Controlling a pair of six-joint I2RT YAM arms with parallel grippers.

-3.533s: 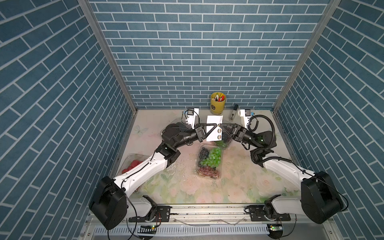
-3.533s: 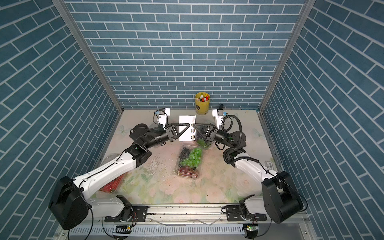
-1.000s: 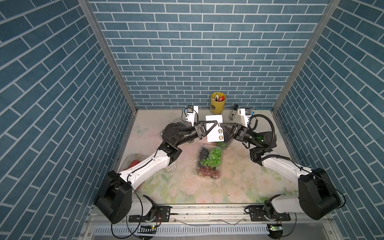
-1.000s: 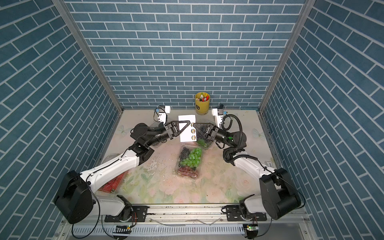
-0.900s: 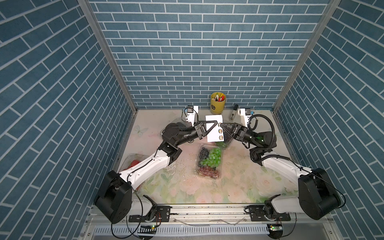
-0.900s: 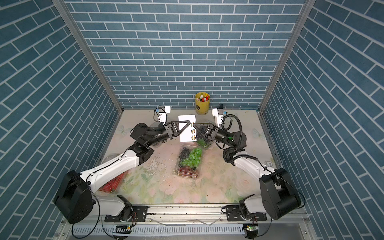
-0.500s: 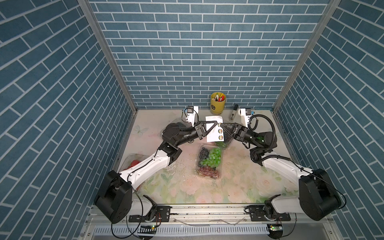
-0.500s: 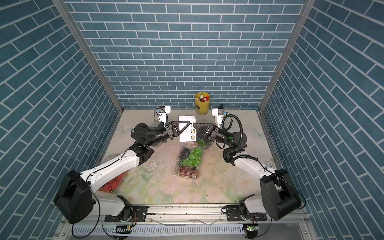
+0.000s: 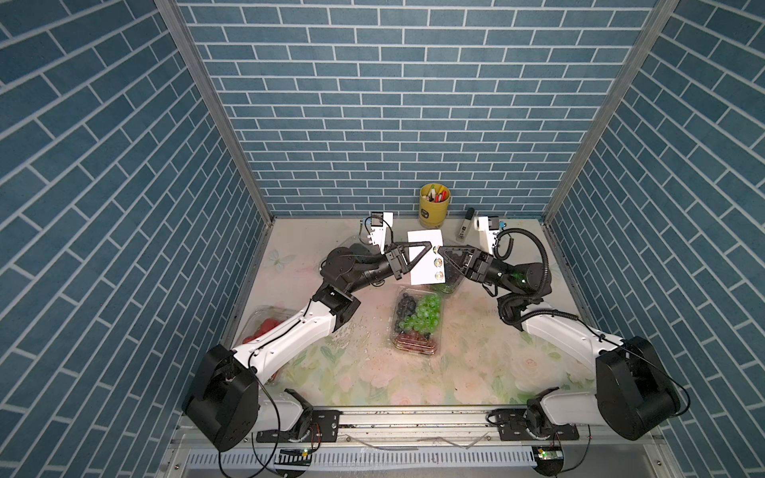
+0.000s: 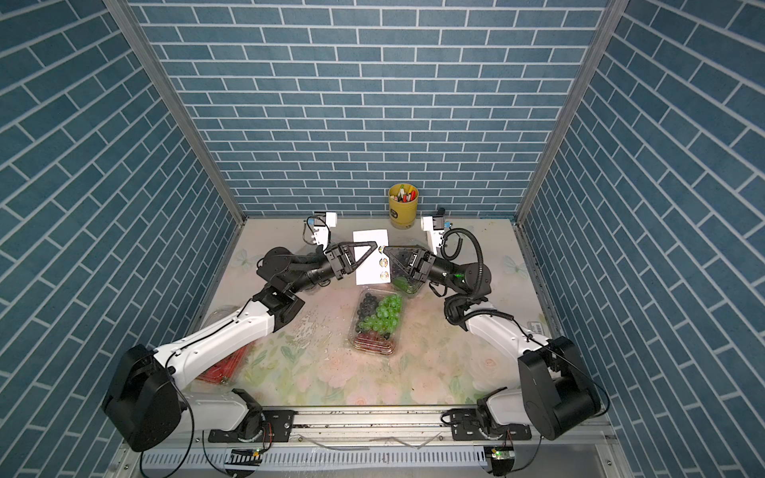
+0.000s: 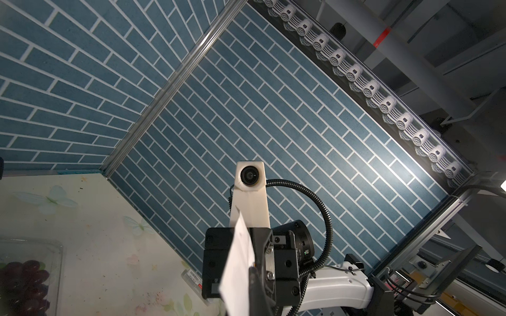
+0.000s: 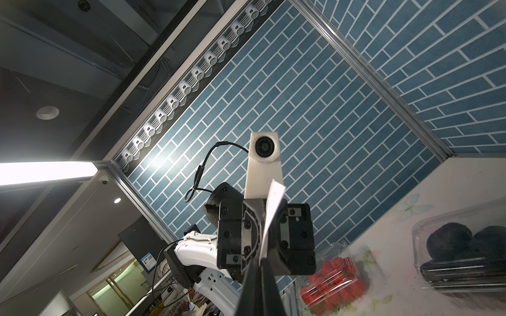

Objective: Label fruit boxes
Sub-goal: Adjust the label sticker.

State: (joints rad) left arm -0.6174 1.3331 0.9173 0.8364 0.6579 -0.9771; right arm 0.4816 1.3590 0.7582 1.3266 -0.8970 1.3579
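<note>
— Looking at the fingers first: what do they have?
— The left fingers (image 9: 401, 254) are clamped tight on one edge of the white sticker sheet (image 9: 426, 271). The right fingers (image 9: 455, 255) are pinched shut at the same edge. The sheet hangs between them above the tabletop (image 9: 476, 364).
— And the fruit boxes?
— The mixed-grape box (image 9: 416, 325) lies at the tabletop's middle, just in front of the sheet. The strawberry box (image 9: 265, 327) sits at the left edge, partly under the left arm. The purple-grape box (image 12: 460, 246) rests below the right fingers. The black-fruit box (image 11: 24, 276) is near the back, behind the left arm.
</note>
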